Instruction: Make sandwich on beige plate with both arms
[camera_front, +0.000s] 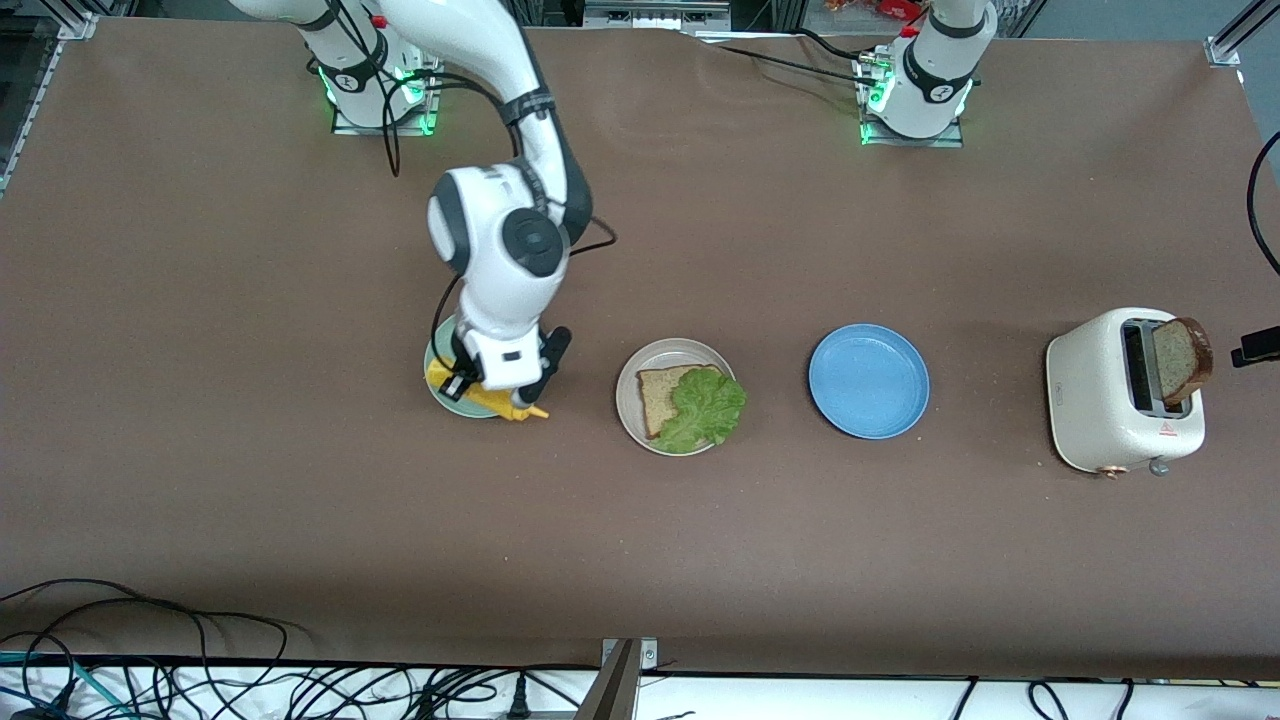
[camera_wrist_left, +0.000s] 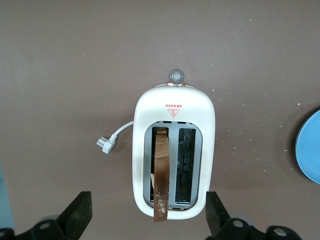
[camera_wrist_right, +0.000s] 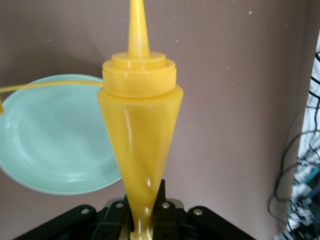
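**Yellow bottle pinched over the mint plate**

Yellow and glossy, the cone-shaped squeeze bottle (camera_wrist_right: 139, 145) lies tilted in the right gripper (camera_front: 497, 392), fingers pinching its narrow base, over the smooth mint plate (camera_wrist_right: 55, 135). Beside it, toward the left arm's end, the round beige plate (camera_front: 634, 380) carries one brown-crusted bread slice (camera_front: 660, 392) under ruffled green lettuce (camera_front: 708, 408). The left gripper (camera_wrist_left: 149, 220) hovers above the rounded cream toaster (camera_wrist_left: 175, 112), fingers spread wide, a second slice (camera_wrist_left: 161, 175) standing in one slot.

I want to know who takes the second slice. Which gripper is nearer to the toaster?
Left. The left gripper, jaws open, hangs over the toaster. The right gripper holds the yellow squeeze bottle over the mint-green plate.
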